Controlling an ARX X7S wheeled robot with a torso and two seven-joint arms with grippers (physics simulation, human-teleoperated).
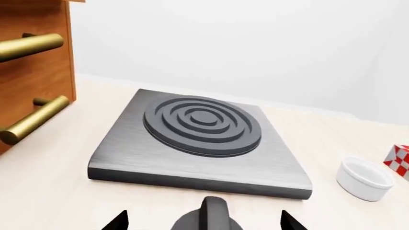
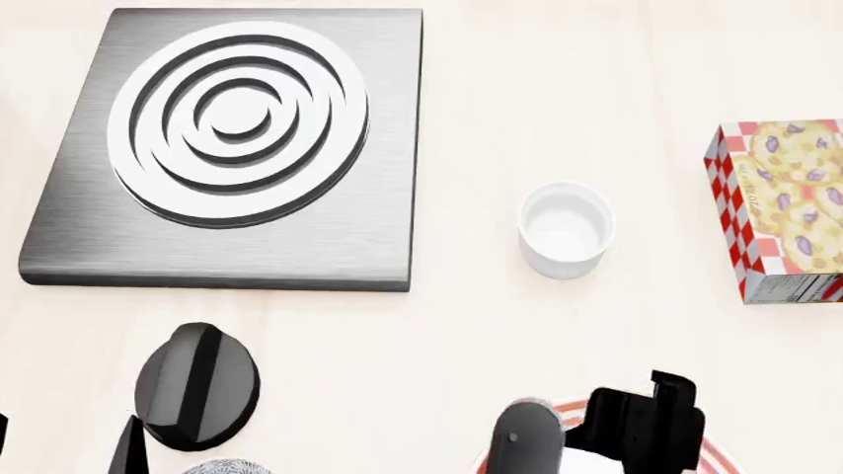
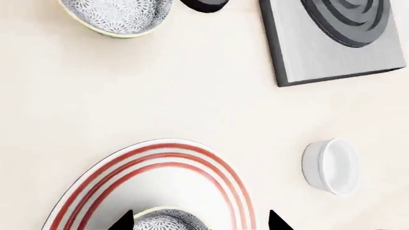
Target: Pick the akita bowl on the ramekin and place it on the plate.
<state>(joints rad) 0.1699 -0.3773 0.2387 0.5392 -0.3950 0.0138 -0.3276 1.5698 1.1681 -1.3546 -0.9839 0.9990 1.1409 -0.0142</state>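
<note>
In the right wrist view an akita bowl (image 3: 167,221), speckled grey and white, lies inside the red-ringed plate (image 3: 160,158). My right gripper (image 3: 198,221) is open right above it, with one black fingertip on each side and a wide gap on one side. The ramekin (image 2: 567,229) stands empty right of the stove plate and also shows as the ramekin (image 3: 332,165) and the ramekin (image 1: 364,178). A look-alike speckled bowl (image 3: 118,17) rests on the table apart from the plate. My left gripper (image 1: 204,223) is open and holds nothing.
A grey stove plate (image 2: 237,148) with raised rings lies at the back left. A dark round knob (image 2: 197,385) sits in front of it. A cookie box (image 2: 784,212) is at the right. A wooden cabinet with brass handles (image 1: 32,115) stands beside the stove plate.
</note>
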